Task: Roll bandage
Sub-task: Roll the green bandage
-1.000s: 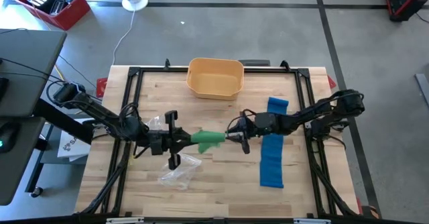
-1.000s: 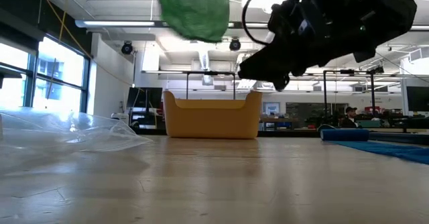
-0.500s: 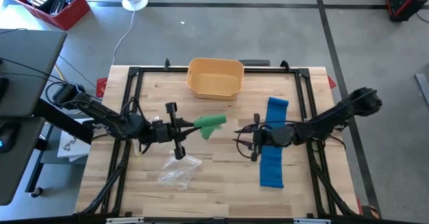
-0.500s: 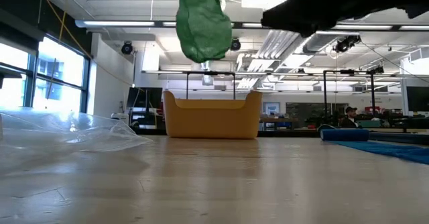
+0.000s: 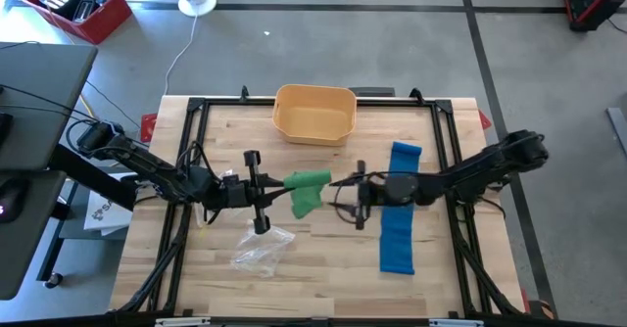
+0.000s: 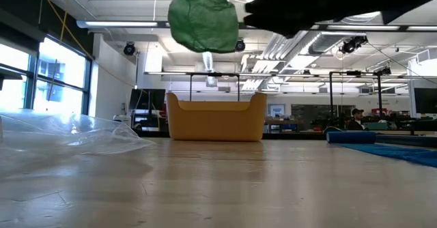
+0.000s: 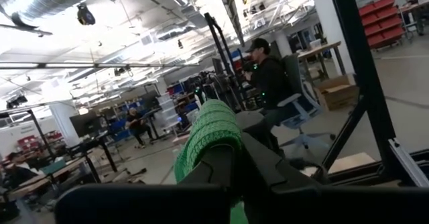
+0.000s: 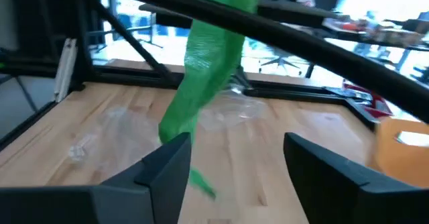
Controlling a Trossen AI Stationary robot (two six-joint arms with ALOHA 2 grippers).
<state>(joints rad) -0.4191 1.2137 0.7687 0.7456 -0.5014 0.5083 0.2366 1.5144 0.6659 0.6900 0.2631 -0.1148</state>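
A green bandage (image 5: 306, 188) hangs in the air over the middle of the table, a loose bunched strip. My left gripper (image 5: 277, 184) is shut on its left end and points toward the table's right. My right gripper (image 5: 337, 192) faces it from the right, open, just short of the bandage's free end (image 8: 201, 83). Nothing lies between its fingers. In the low view the bandage (image 6: 202, 16) hangs high above the tabletop, with my right arm dark beside it. A blue bandage (image 5: 398, 210) lies flat and unrolled on the table at the right. My left gripper pinches the green bandage's left end (image 7: 204, 140) between its two fingers, coming in about level from the table's left side. The bandage is lifted clear of the table. Its free part sticks out past the fingertips and droops slack.
A yellow basket (image 5: 313, 113) stands at the far middle of the table. A crumpled clear plastic bag (image 5: 261, 250) lies near the front left. Black frame rails (image 5: 186, 161) run along the table's sides. People sit in the room beyond.
My right gripper has let go of the green bandage's free end. It drew back toward the table's right edge, rose, then came back toward the bandage. My left gripper has rolled in place, and the bandage's free part has swung round and now droops.
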